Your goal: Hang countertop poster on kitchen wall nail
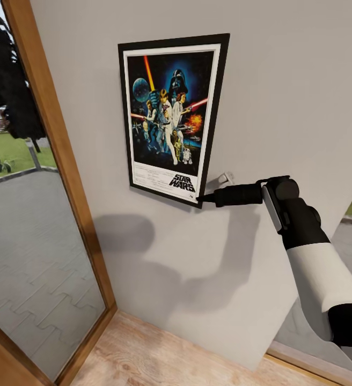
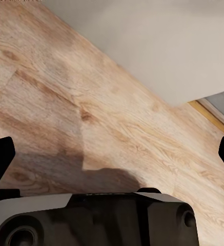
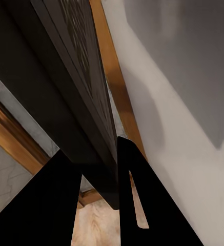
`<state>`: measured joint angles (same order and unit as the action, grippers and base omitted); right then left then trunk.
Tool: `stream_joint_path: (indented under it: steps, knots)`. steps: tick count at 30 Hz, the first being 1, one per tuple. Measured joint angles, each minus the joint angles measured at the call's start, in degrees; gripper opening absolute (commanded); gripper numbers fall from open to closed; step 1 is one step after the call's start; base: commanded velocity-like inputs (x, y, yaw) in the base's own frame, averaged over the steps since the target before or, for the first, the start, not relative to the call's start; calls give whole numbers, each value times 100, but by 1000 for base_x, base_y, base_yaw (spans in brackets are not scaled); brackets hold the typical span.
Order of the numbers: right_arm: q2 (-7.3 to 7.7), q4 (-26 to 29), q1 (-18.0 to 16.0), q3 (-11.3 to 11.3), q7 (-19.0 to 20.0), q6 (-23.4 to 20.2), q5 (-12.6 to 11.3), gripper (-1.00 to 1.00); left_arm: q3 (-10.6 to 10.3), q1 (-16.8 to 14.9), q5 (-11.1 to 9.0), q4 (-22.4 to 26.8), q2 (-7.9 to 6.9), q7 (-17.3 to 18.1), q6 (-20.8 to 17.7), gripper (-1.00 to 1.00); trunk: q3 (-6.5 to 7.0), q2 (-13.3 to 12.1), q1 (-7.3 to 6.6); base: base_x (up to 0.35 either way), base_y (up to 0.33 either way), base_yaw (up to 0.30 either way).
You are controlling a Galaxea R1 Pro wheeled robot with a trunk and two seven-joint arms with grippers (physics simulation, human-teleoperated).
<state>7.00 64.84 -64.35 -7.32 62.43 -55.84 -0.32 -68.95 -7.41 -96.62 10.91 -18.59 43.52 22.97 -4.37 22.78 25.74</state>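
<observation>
The right gripper (image 1: pixel 204 199) pinches the lower corner of the black-framed, upright Star Wars poster (image 1: pixel 169 115) held against the grey wall (image 1: pixel 283 96); letting go before it catches a nail would drop it, while the left gripper (image 2: pixel 112 154) hangs spread over the wooden floor (image 2: pixel 117 128).

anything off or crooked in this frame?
The poster sits slightly askew on the wall, its top edge sloping. The right gripper pinches its lower right corner, so it may not hang freely. No damage shows.

Left gripper (image 2: pixel 112 154) fingertips — off-frame
</observation>
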Motion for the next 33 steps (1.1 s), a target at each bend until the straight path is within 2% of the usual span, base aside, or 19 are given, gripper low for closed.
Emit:
stream_joint_path:
  steps: [33]
  knots:
    - [0, 0, 0, 9, 6, 0, -1, -100, 0, 0, 0, 0, 0, 0, 0, 100, 0, 0, 0, 2, 0, 0]
